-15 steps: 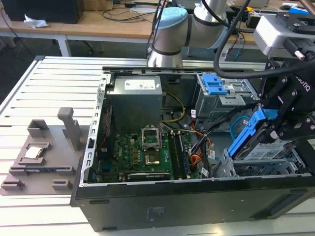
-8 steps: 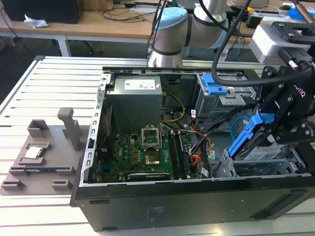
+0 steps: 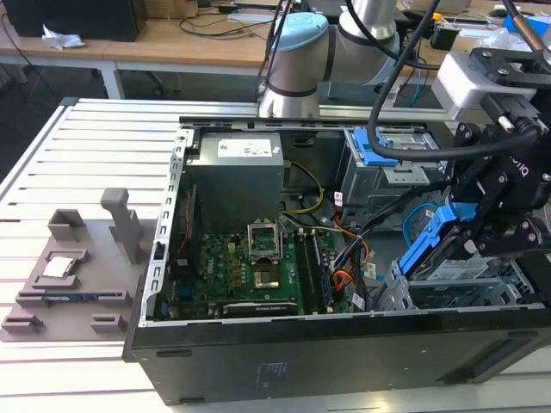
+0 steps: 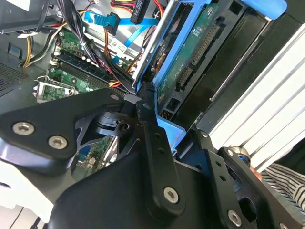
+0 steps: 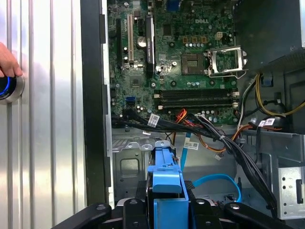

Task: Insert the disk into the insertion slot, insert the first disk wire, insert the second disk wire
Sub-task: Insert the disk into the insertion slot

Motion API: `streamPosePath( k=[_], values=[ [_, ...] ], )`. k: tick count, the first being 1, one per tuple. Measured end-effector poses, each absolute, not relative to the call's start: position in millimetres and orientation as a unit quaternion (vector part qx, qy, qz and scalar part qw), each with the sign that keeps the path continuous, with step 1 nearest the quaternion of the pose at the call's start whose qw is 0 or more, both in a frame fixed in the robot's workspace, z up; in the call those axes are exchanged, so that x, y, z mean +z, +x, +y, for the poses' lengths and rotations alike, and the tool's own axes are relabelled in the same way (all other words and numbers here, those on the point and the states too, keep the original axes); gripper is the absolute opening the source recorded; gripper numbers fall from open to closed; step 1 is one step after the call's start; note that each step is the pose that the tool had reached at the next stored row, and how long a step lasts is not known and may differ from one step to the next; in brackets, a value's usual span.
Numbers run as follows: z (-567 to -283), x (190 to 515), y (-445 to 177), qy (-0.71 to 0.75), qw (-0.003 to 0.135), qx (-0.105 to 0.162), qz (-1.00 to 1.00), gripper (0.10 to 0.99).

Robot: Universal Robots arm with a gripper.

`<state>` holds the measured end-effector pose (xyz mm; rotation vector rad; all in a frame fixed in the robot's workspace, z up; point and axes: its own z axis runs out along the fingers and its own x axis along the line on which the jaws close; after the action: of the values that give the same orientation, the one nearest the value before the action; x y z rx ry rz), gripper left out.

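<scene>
From where I stand, the gripper (image 5: 166,212) is clamped on the disk (image 3: 428,245) (tilted, not yet seated) just above the insertion slot (image 3: 389,294). In the exterior view that is at three o'clock from the motherboard (image 3: 258,275). The second disk wire (image 5: 215,180) curls just beside the disk.

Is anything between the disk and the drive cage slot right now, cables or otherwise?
Nothing visible blocks it. The hand holds the disk tilted just above the insertion slot. The second disk wire loops close beside the disk, seemingly off its path.
</scene>
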<state>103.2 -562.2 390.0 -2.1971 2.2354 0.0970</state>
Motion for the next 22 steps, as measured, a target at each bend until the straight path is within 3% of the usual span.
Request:
streamPosePath(
  k=[2, 3, 22],
  values=[
    [-562.2, 389.9, 103.2, -0.701, 0.003, 0.031, 0.713, 0.380],
    [-562.2, 389.8, 103.2, -0.701, 0.003, 0.031, 0.713, 0.443],
    [-562.1, 413.0, 103.2, -0.701, 0.003, 0.031, 0.713, 0.443]
  ],
)
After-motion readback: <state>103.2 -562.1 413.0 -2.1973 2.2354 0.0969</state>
